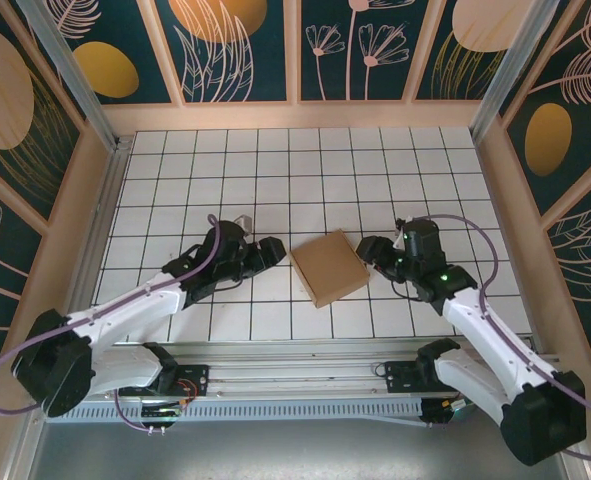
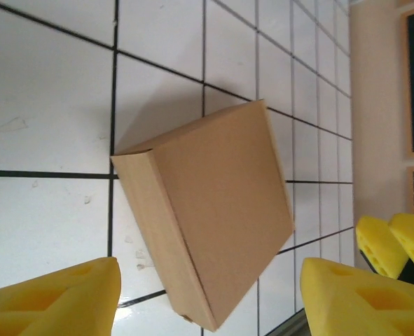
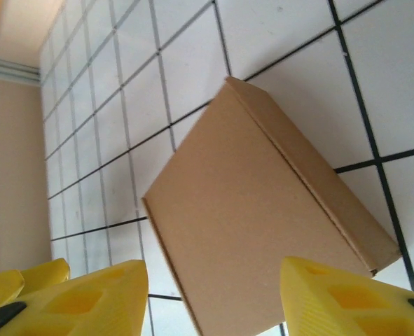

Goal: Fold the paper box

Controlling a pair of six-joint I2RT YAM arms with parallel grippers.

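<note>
- The paper box (image 1: 329, 267), folded into a flat brown rectangle, lies on the white tiled table (image 1: 225, 160) between both grippers.
- The left gripper (image 1: 272, 250) sits just beside it, jaws spread, holding nothing.
- The right gripper (image 1: 369, 250) sits just beside the opposite edge, jaws apart, empty.

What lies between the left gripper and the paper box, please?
Only bare tiled table: in the top view, a narrow stretch of white tile separates the left gripper from the paper box.

White gridded tabletop (image 1: 225, 170) ringed by dark floral panels (image 1: 240, 45).
</note>
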